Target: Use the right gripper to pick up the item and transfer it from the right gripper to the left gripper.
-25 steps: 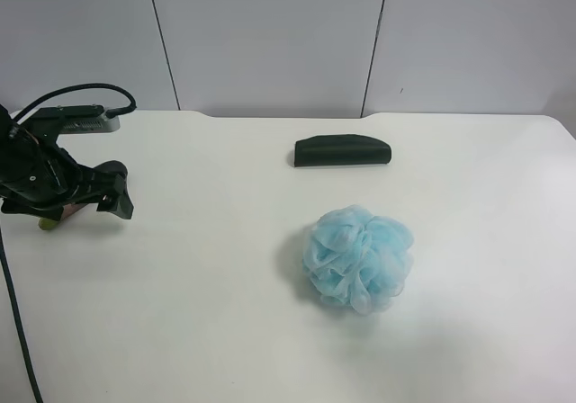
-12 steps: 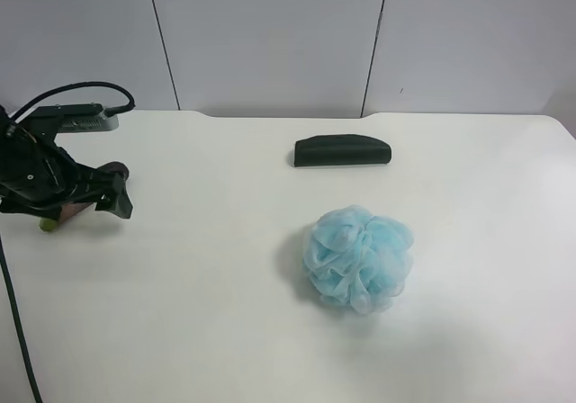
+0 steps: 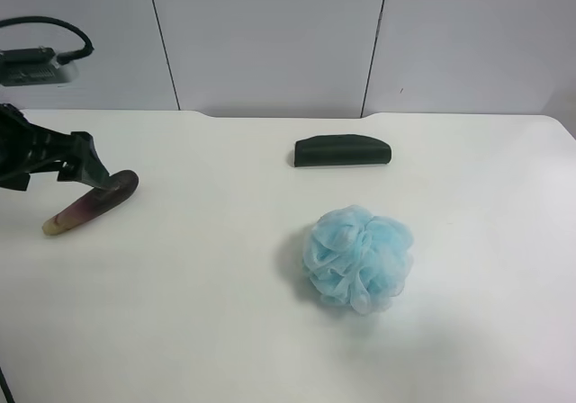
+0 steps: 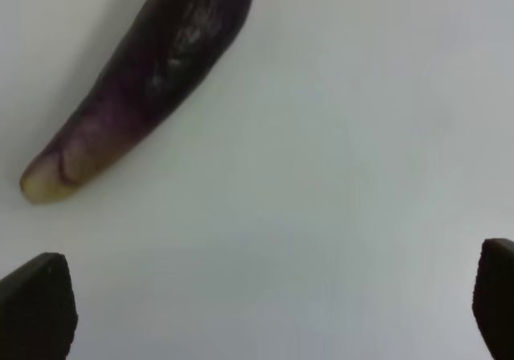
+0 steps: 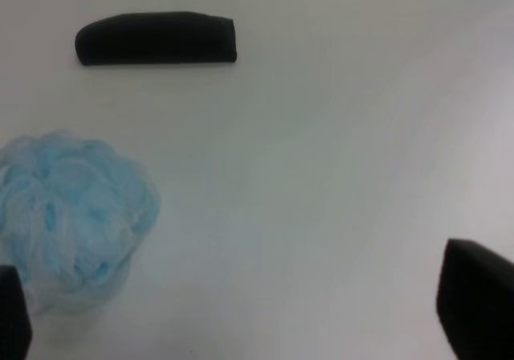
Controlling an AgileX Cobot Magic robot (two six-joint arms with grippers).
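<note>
The item, a glossy purple eggplant (image 3: 90, 202) with a pale tip, lies flat on the white table at the exterior high view's left. It also shows in the left wrist view (image 4: 152, 79). My left gripper (image 3: 76, 165) hovers just above and behind it, open and empty; in the left wrist view (image 4: 265, 312) its two black fingertips stand wide apart, clear of the eggplant. My right gripper (image 5: 241, 312) is open and empty, its fingertips at the picture's lower corners. It is out of the exterior high view.
A fluffy light-blue bath pouf (image 3: 358, 257) sits mid-table and shows in the right wrist view (image 5: 68, 215). A dark green oblong case (image 3: 343, 150) lies farther back, also in the right wrist view (image 5: 157, 38). A grey panel wall stands behind the table.
My left gripper has opened, let go of the eggplant and risen away from it. The eggplant now lies uncovered on the table.
</note>
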